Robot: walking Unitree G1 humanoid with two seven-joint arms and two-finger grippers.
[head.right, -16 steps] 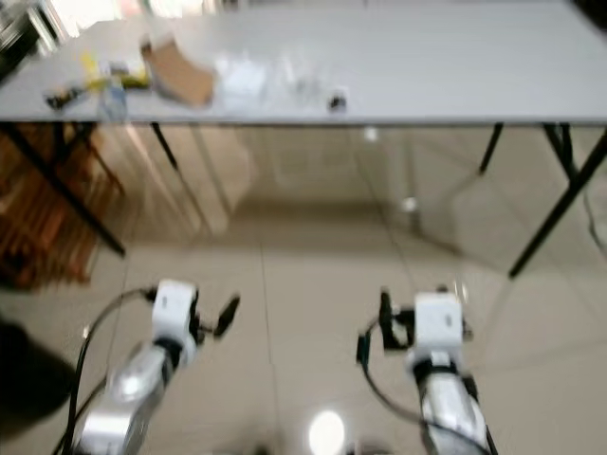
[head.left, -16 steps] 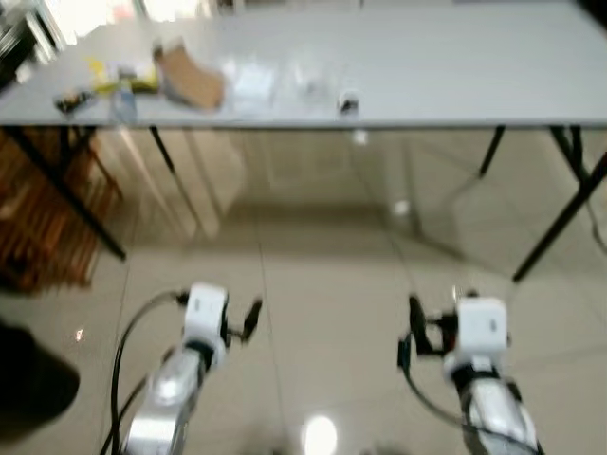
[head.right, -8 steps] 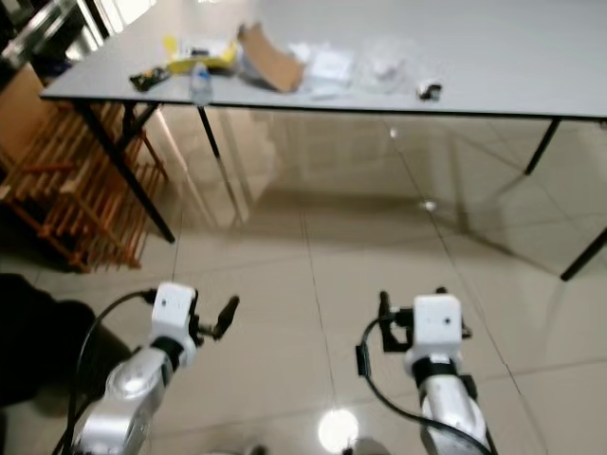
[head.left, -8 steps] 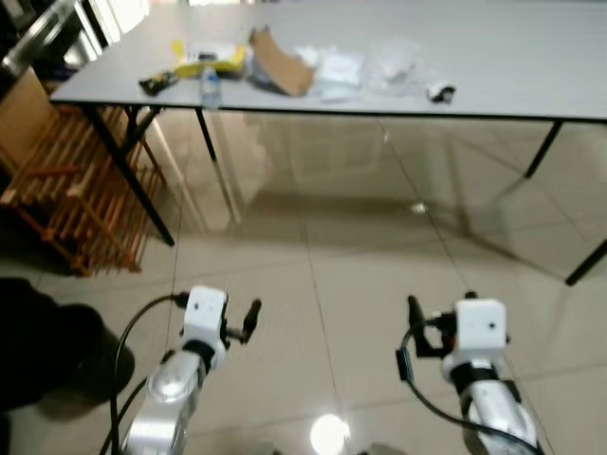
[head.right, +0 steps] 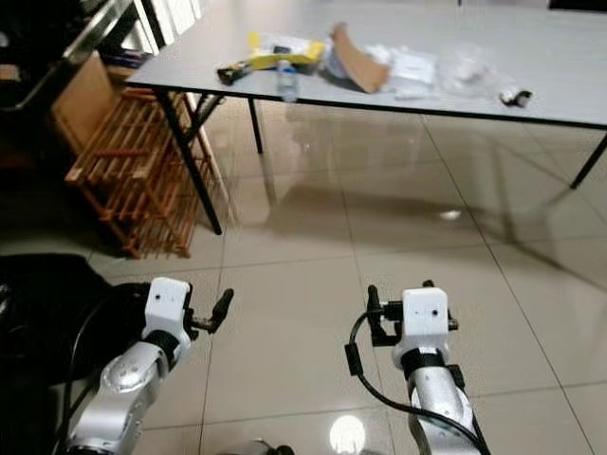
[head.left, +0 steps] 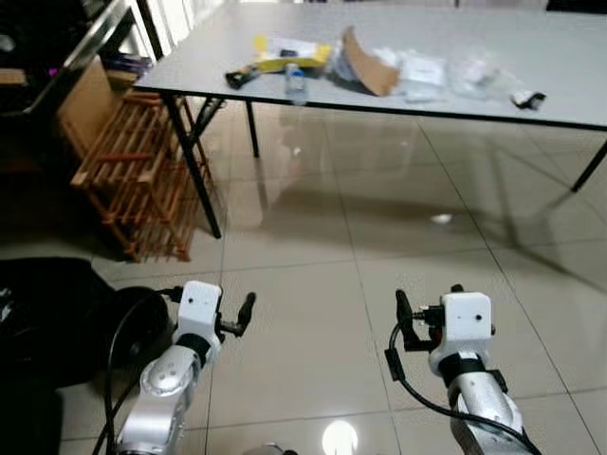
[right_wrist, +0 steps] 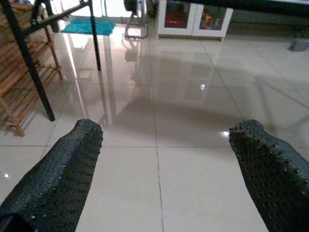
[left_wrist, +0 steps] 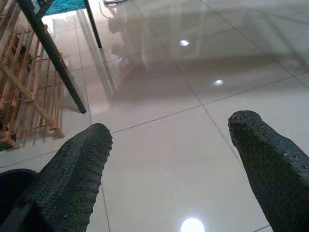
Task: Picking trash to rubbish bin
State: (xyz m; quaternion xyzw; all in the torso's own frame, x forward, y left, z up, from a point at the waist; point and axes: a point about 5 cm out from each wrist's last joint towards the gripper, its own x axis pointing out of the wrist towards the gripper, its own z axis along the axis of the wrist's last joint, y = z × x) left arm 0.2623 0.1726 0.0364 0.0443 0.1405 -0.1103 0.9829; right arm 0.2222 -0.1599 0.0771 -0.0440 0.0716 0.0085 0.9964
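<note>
Both tools are held low over the glossy tiled floor (head.left: 313, 313), nearest to me, and neither carries anything. The left tool (left_wrist: 169, 164) has its 2 black fingers spread wide, with bare tile between the dotted pads and nothing touching them. The right tool (right_wrist: 169, 164) is spread just as wide and is equally empty. Seen from the head, the left tool (head.left: 248, 308) and the right tool (head.left: 398, 318) sit level with each other, pointed ahead.

Just off the robot's left side lies a dark bag-like mass (head.left: 47, 313); I can't tell whether that is the rubbish bin. Further on that side a wooden rack (head.left: 133, 171) leans beside the table legs.

Farthest off is the tabletop (head.left: 531, 47), and the trash lies on its left part: a torn piece of brown cardboard (head.left: 365, 64), a yellow packet (head.left: 289, 47), a small clear bottle (head.left: 296, 81), white wrappers (head.left: 422, 68) and a small dark scrap (head.left: 526, 98).

By my reckoning this is the approach step, nothing picked yet. The next move calls for walking up to the tabletop edge, raising 1 arm above it, and bringing wide-spread fingers down around a single piece, the cardboard being the easiest grab.
</note>
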